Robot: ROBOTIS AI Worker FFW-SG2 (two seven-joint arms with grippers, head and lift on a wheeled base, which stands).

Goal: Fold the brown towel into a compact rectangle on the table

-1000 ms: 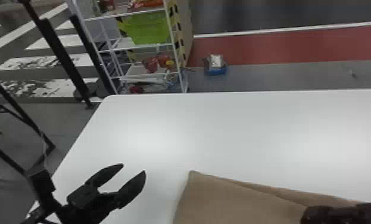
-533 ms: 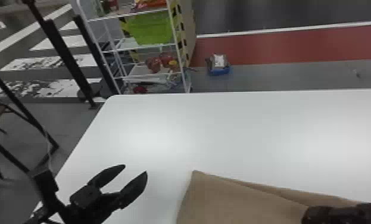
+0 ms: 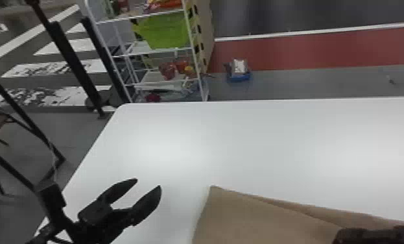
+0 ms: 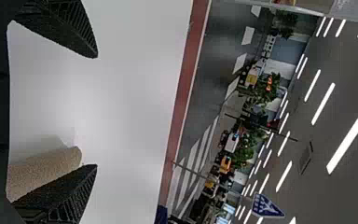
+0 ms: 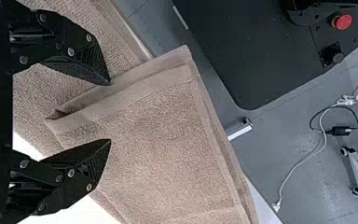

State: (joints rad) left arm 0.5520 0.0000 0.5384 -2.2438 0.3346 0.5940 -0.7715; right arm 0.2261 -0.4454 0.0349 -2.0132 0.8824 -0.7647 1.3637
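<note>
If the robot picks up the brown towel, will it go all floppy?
Probably floppy: the brown towel already lies folded over itself in layers. It likely won't slip easily, since its surface looks rough and fuzzy. Being flat, it probably won't roll.

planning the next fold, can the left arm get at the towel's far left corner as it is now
Probably yes: the left gripper is open, left of the brown towel, with nothing seen blocking the way across the white tabletop; it would likely need to move right and perhaps down.
</note>
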